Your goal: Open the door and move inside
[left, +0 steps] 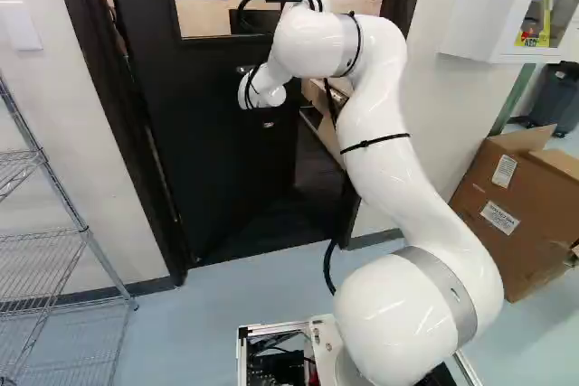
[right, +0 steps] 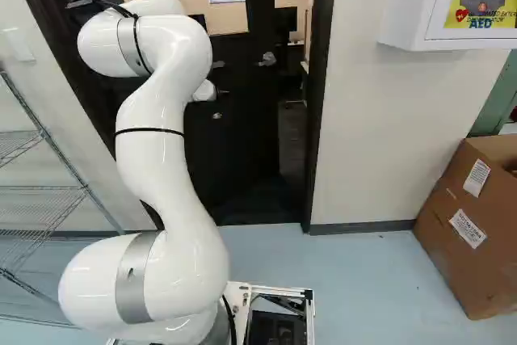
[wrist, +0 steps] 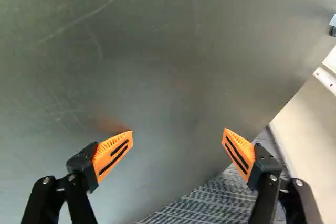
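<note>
While one white arm (left: 375, 124) reaches ahead between one wire shelving unit (left: 86, 230) at near left and one cardboard box (right: 452, 256) at near right, its gripper (wrist: 177, 131) stands wide and empty, two orange pads (wrist: 113, 153) facing one windowed door (left: 210, 164), part-open beyond; driving in too soon could jam the arm against the right jamb (right: 320, 119).

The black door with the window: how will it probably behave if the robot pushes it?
The black door with the window likely feels stiff, being one broad, flat panel. It would probably swing rather than slide or tip, since it stands ajar, angled inside its dark frame.
</note>
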{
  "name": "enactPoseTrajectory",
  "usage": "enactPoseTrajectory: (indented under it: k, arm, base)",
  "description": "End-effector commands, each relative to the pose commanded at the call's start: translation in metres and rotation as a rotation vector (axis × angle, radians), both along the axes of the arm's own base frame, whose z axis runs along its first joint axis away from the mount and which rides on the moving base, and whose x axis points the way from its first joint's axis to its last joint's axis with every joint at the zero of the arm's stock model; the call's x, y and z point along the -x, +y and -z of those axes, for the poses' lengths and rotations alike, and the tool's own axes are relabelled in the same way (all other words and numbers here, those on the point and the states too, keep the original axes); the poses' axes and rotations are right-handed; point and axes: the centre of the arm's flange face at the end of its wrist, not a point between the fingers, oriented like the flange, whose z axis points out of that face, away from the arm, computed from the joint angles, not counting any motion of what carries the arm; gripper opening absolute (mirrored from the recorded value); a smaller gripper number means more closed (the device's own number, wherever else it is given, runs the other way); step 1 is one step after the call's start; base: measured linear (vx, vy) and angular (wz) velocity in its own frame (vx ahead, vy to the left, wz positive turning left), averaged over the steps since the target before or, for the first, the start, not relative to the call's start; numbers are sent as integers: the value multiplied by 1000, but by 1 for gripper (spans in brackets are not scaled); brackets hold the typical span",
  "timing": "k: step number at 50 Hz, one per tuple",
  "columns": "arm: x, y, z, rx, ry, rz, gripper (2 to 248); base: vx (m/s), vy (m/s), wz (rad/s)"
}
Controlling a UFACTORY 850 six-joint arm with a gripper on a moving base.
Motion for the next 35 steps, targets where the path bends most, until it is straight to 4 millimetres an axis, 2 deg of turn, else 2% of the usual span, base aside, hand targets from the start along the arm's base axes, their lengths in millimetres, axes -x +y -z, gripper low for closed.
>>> enactPoseTrajectory:
  k: [20, 35]
  arm:
    - [-12, 32, 4, -3, -22, -39, 247]
    - [1, 20, 1, 2, -5, -29, 247]
  base:
    - [0, 0, 0]
    - [0, 0, 0]
